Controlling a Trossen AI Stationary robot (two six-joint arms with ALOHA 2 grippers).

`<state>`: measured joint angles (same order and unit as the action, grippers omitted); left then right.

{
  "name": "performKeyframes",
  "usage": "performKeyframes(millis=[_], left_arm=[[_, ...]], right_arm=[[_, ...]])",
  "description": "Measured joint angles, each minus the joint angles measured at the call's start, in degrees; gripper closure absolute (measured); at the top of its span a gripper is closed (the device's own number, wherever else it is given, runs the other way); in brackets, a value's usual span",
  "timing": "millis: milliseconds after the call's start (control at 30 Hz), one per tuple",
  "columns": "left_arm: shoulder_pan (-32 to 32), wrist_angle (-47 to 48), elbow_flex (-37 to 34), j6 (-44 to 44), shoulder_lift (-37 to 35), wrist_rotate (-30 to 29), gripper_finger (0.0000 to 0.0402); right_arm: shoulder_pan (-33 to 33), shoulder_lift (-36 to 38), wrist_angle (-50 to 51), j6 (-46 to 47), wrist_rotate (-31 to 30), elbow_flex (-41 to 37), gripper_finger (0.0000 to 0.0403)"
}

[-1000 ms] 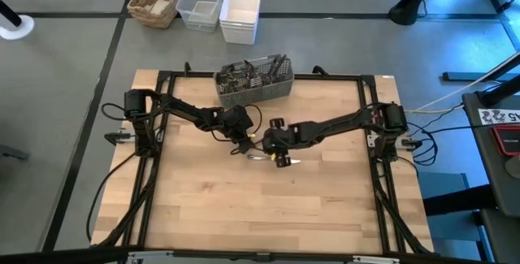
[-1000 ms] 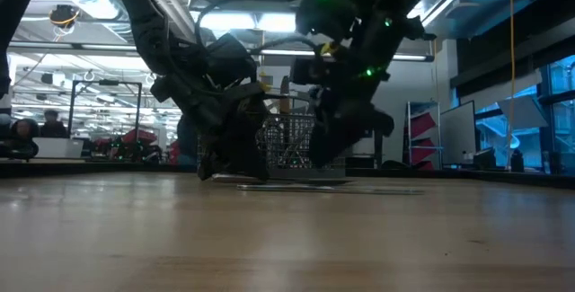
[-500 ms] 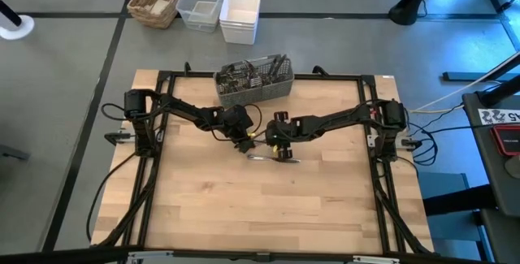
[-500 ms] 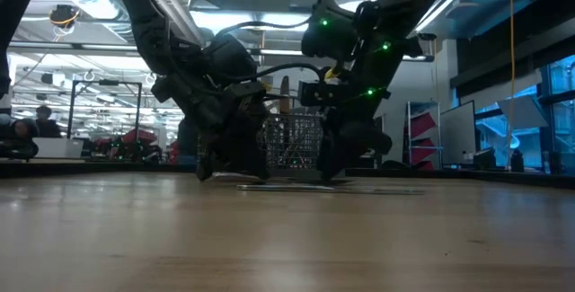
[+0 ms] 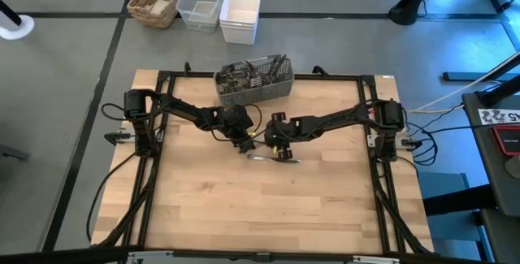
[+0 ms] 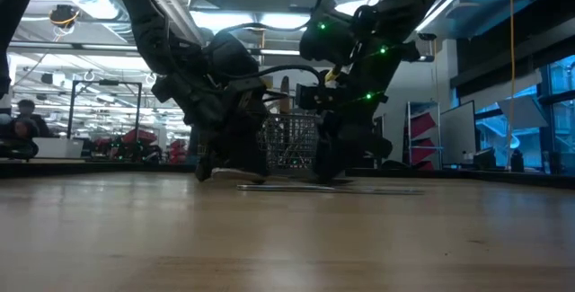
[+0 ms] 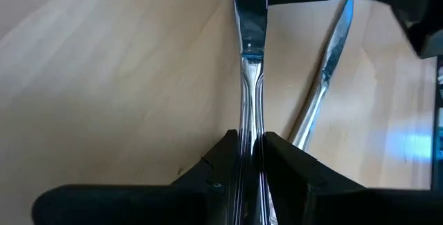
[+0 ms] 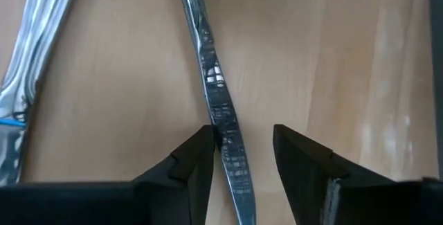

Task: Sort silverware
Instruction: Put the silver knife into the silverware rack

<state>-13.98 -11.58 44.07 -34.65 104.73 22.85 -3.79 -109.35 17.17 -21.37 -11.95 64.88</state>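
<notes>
the right claw [image 5: 281, 152] has drawn in over the last second toward the middle of the worktop [image 5: 260, 207] and come lower, so it now stands close beside the left claw [image 5: 245, 146]. its fingers [image 8: 188, 157] are spread, one to each side of a piece of silverware [image 8: 216, 104] lying flat on the wood, touching or nearly touching one side but not yet closed on it. i judge it is set for a pick.

the left claw has not shifted; it is closed on the handle of a table knife [image 7: 250, 66], blade lying along the wood, with a second utensil [image 7: 325, 73] just beside it.

the grey mesh caddy [image 5: 253, 79] at the far edge already holds many pieces, so sorting looks well along.

a white label with large dark lettering shows off to the right of the worktop.
</notes>
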Motion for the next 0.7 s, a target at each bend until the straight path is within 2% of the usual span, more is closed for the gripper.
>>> performKeyframes(millis=[433, 567, 700], left_arm=[[0.02, -1.48, -0.07, -3.32, -0.04, 1.66, 0.0345], [0.02, -1.48, -0.07, -3.36, -0.04, 2.1, 0.0345], [0.02, -1.48, -0.07, -3.24, -0.04, 2.14, 0.0345]], right_arm=[[0.92, -2.25, -1.9, -0.04, 1.97, 0.13, 0.0256], [0.92, -2.75, -2.29, -0.04, 2.37, 0.13, 0.0286], [0.94, -2.82, -2.21, -0.06, 3.19, 0.11, 0.0337]])
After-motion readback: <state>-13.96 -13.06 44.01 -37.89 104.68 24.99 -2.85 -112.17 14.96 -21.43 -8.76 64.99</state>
